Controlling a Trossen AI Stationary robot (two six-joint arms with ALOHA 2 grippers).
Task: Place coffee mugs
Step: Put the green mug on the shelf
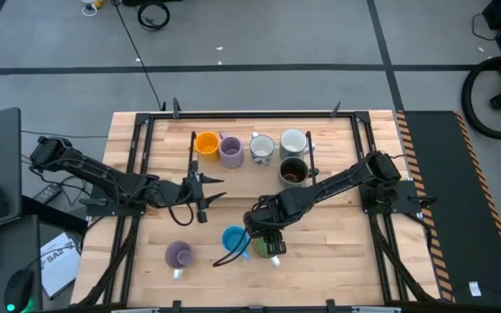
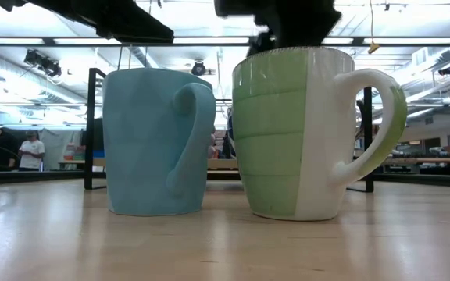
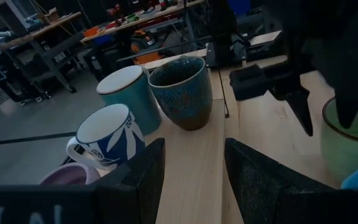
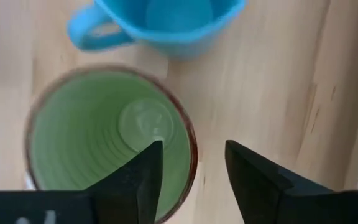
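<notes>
A green-and-white mug (image 2: 287, 133) stands upright on the table near the front, with a blue mug (image 2: 158, 140) just left of it. My right gripper (image 4: 191, 149) is open and points down over the green mug (image 4: 104, 130). One finger is over the mug's inside and the other outside its rim. A lavender mug (image 1: 178, 255) stands at the front left. Orange (image 1: 206, 143), lavender (image 1: 230, 151), white patterned (image 1: 262, 148), pale (image 1: 293, 141) and dark brown (image 1: 293, 171) mugs stand at the back. My left gripper (image 1: 214, 193) is open and empty at mid-table. My right gripper has its fingers (image 4: 145, 168) on either side of the green mug's rim (image 4: 193, 163), coming from above. I cannot tell whether they touch it. The mug stands upright on the table.
Dark metal frame rails (image 1: 137, 156) run along the table's left, right and far sides. Bare wood (image 1: 337, 252) lies to the right of the green mug and between the two arms. People stand far off in the room (image 2: 10, 148).
</notes>
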